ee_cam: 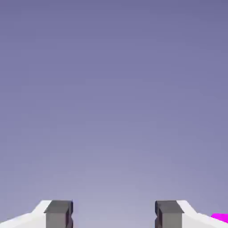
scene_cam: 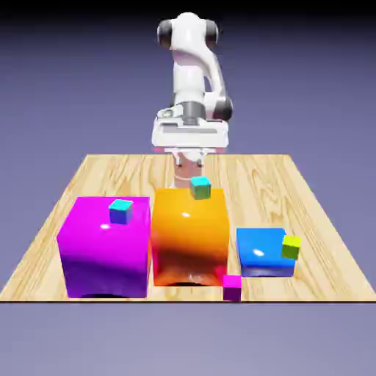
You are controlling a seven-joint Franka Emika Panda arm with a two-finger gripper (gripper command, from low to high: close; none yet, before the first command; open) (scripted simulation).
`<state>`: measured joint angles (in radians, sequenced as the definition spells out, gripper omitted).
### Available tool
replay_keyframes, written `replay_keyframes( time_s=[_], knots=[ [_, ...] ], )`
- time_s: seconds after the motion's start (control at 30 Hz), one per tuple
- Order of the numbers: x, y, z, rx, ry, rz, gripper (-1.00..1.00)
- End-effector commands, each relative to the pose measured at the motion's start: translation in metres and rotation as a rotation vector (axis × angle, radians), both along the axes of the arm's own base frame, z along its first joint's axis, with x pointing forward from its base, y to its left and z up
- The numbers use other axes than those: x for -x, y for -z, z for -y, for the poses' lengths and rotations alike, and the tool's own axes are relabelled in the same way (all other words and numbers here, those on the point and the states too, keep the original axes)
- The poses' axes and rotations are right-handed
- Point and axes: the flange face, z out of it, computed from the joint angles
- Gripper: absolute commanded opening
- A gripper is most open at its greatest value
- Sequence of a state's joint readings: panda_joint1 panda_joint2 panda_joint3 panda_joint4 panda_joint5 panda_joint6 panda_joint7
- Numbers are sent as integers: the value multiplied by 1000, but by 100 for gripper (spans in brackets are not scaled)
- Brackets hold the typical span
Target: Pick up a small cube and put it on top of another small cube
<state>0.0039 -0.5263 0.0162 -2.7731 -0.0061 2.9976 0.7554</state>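
Observation:
The small cube (scene_cam: 232, 286), tiny and magenta-pink, lies on the table at its near edge, in front of the gap between the orange and blue blocks. The other small cube (scene_cam: 121, 211), with a cyan top and blue sides, rests on top of the large magenta block (scene_cam: 103, 246). My gripper (scene_cam: 189, 169) hangs behind the orange block (scene_cam: 189, 235), far from both cubes. In the hand view its grey fingertips (ee_cam: 59, 213) stand wide apart with only backdrop between them, so the gripper (ee_cam: 113, 213) is open.
A tiny cube with a cyan top and green sides (scene_cam: 200, 187) sits on the orange block. A tiny yellow-green cube (scene_cam: 291, 246) sits on the low blue block (scene_cam: 263, 251). A magenta sliver (ee_cam: 219, 217) shows at the hand view's bottom right corner.

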Motion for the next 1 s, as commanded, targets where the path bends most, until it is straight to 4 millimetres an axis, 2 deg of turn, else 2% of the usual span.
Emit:
replay_keyframes(
  time_s=[0.0, 0.23, 0.5, 0.73, 0.97],
  knots=[
    [-10, 4, -3, 3, 1, -38, 0],
    [-72, 45, -29, 15, 13, -306, 0],
    [-130, 110, -59, 16, 35, -606, 0],
    [-165, 173, -84, 4, 60, -861, 0],
    [-188, 237, -105, -19, 90, -1108, 0]
  ],
)
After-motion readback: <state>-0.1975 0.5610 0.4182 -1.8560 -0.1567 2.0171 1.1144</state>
